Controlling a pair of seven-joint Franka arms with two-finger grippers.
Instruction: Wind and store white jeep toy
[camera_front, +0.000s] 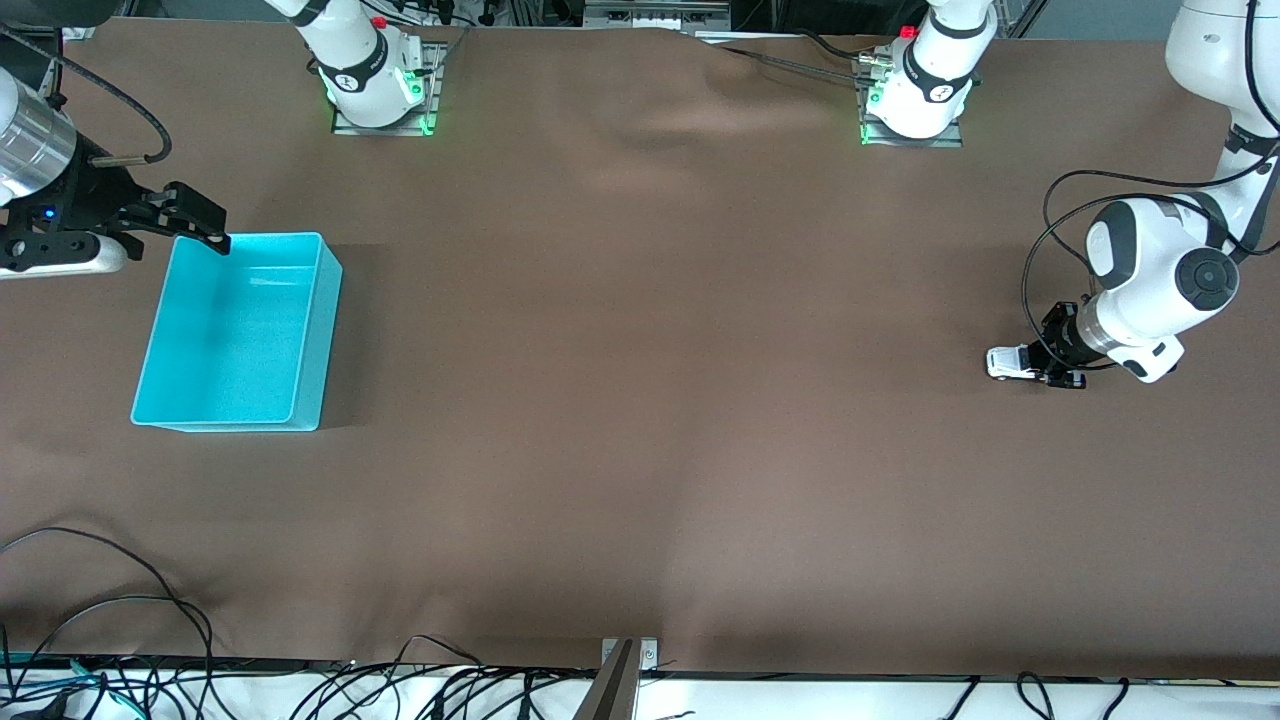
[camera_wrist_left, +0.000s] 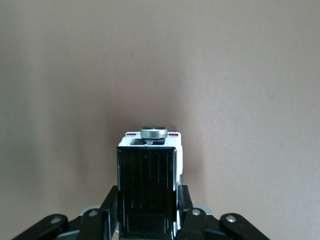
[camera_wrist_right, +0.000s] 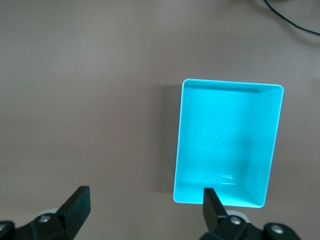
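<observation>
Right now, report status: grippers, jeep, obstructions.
Left gripper low at table, shut on white jeep toy, left arm's end. Right gripper open, over turquoise bin rim. Bin holds nothing. Nothing between jeep and bin.

turquoise bin (camera_front: 238, 333) on the brown table (camera_front: 640, 420), cables (camera_front: 120, 640) along its edge

Robotics lab bench. Wide table under a plain brown cloth cover (camera_front: 640, 420), two white robot arm bases bolted to grey metal plates (camera_front: 385, 122) along its edge, green status lights glowing at both. Loose black cables (camera_front: 120, 640) pile along the table edge nearest the front camera. On the cover only an open turquoise plastic bin (camera_front: 235, 335). No household furniture.
</observation>
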